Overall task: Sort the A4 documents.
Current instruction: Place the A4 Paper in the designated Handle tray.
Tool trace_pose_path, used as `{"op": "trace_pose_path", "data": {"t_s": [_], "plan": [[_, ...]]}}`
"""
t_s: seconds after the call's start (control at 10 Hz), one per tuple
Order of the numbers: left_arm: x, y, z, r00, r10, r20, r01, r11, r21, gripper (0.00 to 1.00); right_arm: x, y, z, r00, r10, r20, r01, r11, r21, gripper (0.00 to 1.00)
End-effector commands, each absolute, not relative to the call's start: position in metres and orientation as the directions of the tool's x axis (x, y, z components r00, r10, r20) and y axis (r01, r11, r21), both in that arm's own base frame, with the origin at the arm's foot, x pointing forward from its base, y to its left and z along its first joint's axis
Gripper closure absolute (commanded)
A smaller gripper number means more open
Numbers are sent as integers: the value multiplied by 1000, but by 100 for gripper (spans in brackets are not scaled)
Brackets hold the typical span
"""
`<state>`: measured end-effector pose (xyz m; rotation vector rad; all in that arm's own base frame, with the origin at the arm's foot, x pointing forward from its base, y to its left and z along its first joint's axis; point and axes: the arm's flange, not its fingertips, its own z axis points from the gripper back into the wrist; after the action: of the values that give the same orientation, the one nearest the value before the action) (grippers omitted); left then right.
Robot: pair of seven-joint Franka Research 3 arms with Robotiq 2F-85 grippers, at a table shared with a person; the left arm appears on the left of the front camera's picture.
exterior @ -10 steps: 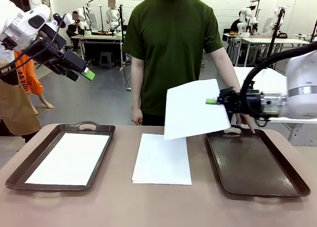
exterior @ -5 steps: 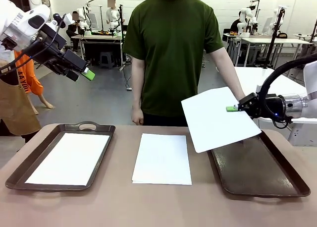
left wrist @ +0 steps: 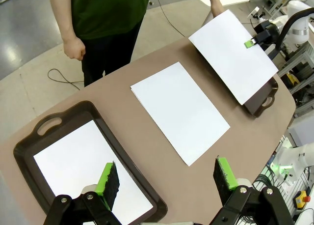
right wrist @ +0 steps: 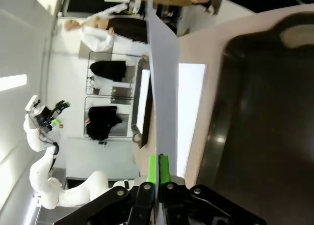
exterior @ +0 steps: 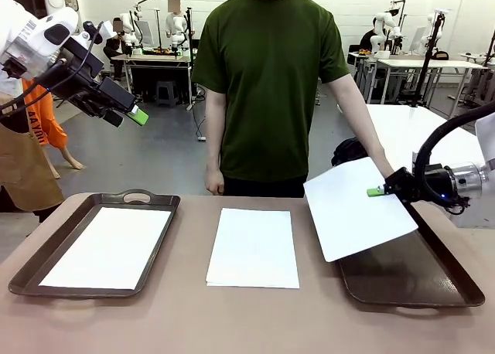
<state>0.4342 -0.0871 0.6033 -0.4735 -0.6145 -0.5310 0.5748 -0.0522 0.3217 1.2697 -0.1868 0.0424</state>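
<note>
Spanning the brown desk (exterior: 247, 323) from left to right, the scene has three stations. At far left, the left fingers (exterior: 139, 116) hang high in the air, above and beyond the left tray's far end and well clear of the desk. In the left wrist view their green pads stand spread wide with nothing between them. Below lies the left dark brown handled tray (exterior: 31, 270), with one A4 sheet (exterior: 108, 246) flat on its floor. In the middle, a small stack of A4 sheets (exterior: 254, 247) lies flat on the bare desk between the two trays. A person in a green T-shirt (exterior: 267, 83) stands at the far edge, one hand (exterior: 213, 184) closed beside the body and the other arm reaching toward the right tray's far end. At right, another A4 sheet (exterior: 356, 207) is held tilted above the right dark brown tray (exterior: 421, 284), its lower left corner overhanging the tray's left rim. The right fingers (exterior: 376, 191) pinch this sheet at its right edge. The right wrist view shows both pads pressed together on the paper, seen edge-on.
</note>
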Motion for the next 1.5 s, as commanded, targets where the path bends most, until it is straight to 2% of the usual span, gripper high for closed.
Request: {"op": "trace_pose_path", "data": {"t_s": [0.0, 0.4, 0.6, 1.1, 1.2, 1.3, 1.4], "plan": [[434, -86, 603, 684, -327, 652, 602, 758, -251, 0, 563, -60, 302, 983, -112, 146, -102, 333, 938, 99], [434, -86, 603, 684, -327, 652, 602, 758, -251, 0, 548, -93, 278, 981, -157, 116, -42, 411, 911, 99], [434, -86, 603, 684, -327, 652, 602, 758, -251, 0, 543, -109, 280, 983, -142, 113, -34, 469, 882, 99], [434, -86, 603, 684, -327, 652, 602, 758, -251, 0, 548, -99, 290, 988, -100, 121, -52, 516, 855, 99], [434, -86, 603, 684, -327, 652, 602, 758, -251, 0, 548, -99, 291, 989, -92, 116, -50, 531, 846, 80], [434, -86, 603, 684, -327, 652, 602, 758, -251, 0, 547, -98, 292, 988, -83, 127, -61, 550, 833, 79], [434, -86, 603, 684, -327, 652, 602, 758, -251, 0, 547, -98, 294, 984, -88, 153, -71, 599, 797, 60]]}}
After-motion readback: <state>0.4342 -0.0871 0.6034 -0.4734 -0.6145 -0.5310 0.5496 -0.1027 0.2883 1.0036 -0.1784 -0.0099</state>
